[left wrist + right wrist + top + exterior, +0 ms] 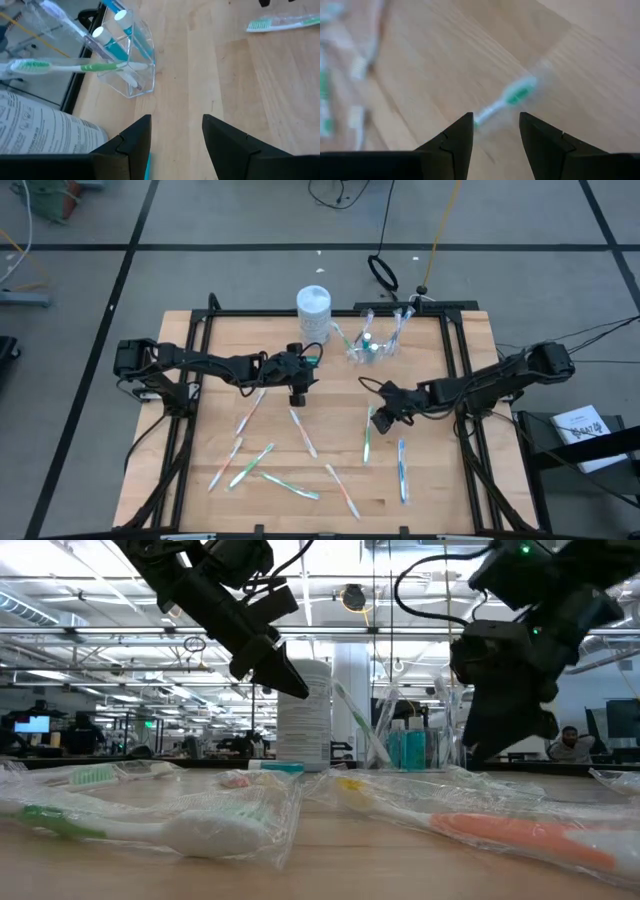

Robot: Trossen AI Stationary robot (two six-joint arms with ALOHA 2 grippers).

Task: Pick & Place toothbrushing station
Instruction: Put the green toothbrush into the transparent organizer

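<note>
Left gripper (297, 395) parked mid-table near the white canister (313, 312), fingers apart, nothing in them. Clear cup (372, 345) at the far edge, a few brushes already in. Right gripper (378, 418) open, empty, over a green toothbrush (512, 96). Crinkly wrap, could easily slip or skate away at pinch time.

Label print on white canister (40, 131) too small; nothing legible.
</note>
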